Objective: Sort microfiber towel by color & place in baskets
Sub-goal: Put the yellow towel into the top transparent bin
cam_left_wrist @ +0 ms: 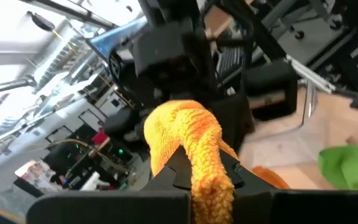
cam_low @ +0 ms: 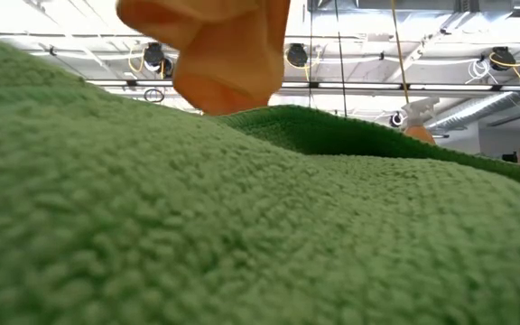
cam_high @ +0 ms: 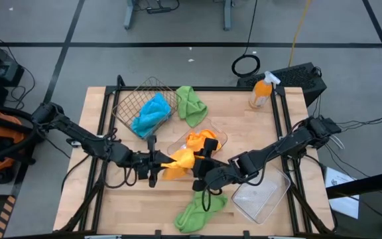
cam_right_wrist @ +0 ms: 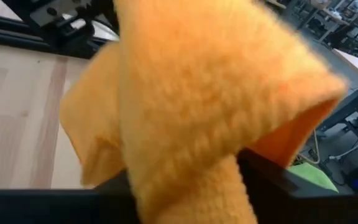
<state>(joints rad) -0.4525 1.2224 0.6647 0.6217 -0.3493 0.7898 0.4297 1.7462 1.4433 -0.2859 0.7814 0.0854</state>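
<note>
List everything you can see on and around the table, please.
wire basket: one, dark, far left part of the table
blue towel: count unclear, bright blue, in the wire basket
green towels: two, lime; one beside the wire basket, one at the table's front edge
middle tray: one, clear, table centre
orange towel in tray: one, orange, in the middle tray
held orange towel: one, orange, between the two tools
right tray: one, clear, front right
spray bottle: one, orange with white nozzle, far right corner
table: one, light wood
left tool: dark, shut on the held orange towel
right tool: dark, at the same towel's other end
</note>
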